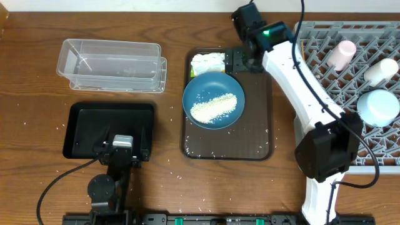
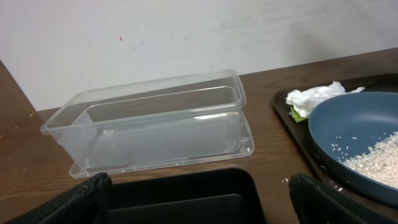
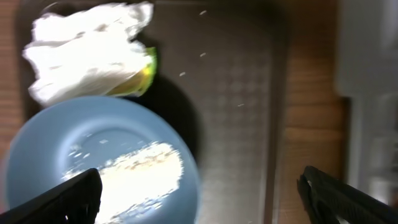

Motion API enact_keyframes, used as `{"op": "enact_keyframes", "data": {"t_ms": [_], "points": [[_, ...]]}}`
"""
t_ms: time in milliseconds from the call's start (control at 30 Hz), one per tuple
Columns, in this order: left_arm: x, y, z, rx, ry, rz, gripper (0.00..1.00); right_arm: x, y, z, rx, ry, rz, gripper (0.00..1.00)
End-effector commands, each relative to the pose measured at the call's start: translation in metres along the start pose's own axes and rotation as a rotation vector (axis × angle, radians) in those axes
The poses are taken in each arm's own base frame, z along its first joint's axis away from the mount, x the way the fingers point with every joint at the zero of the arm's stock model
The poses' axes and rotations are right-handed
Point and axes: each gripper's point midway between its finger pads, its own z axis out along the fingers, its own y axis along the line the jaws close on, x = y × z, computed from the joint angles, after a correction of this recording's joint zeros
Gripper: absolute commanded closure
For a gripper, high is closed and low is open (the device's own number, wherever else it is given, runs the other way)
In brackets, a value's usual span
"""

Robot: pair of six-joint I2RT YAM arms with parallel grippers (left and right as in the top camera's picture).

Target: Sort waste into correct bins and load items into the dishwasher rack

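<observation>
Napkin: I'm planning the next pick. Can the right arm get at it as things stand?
Probably yes: the right gripper hangs open close beside the napkin, and nothing lies over it.

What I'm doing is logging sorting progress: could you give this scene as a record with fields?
waste: heap of white rice grains on large dark blue plate; crumpled white paper napkin beside it, both on dark brown serving tray
bins: clear rectangular plastic tub and shallow black plastic tray, both look empty
rack: light grey lattice dishwasher rack holds small pink cup, small white cup, light blue bowl
left pincer: open, over black tray
right pincer: open, over brown tray
</observation>
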Motion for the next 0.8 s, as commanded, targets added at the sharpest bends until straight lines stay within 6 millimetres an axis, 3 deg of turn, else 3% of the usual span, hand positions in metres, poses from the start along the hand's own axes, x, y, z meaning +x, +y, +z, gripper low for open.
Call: {"op": "enact_keyframes", "data": {"t_ms": [0,200,433,533,767], "points": [[0.015,-0.005,0.001,0.02,0.045,-0.004,0.07,0.012,0.025,-0.009,-0.139,0.054,0.01,0.01],[0.015,-0.005,0.001,0.02,0.045,-0.004,0.07,0.02,0.048,-0.012,-0.172,0.05,-0.051,0.01],[0.015,-0.005,0.001,0.02,0.045,-0.004,0.07,0.01,0.039,-0.011,-0.066,-0.02,-0.034,0.01],[0.015,-0.005,0.001,0.02,0.045,-0.004,0.07,-0.007,0.009,-0.009,0.032,-0.075,0.001,0.01],[0.015,-0.005,0.001,0.02,0.045,-0.004,0.07,-0.045,-0.079,-0.013,0.24,-0.177,0.133,0.01]]}}
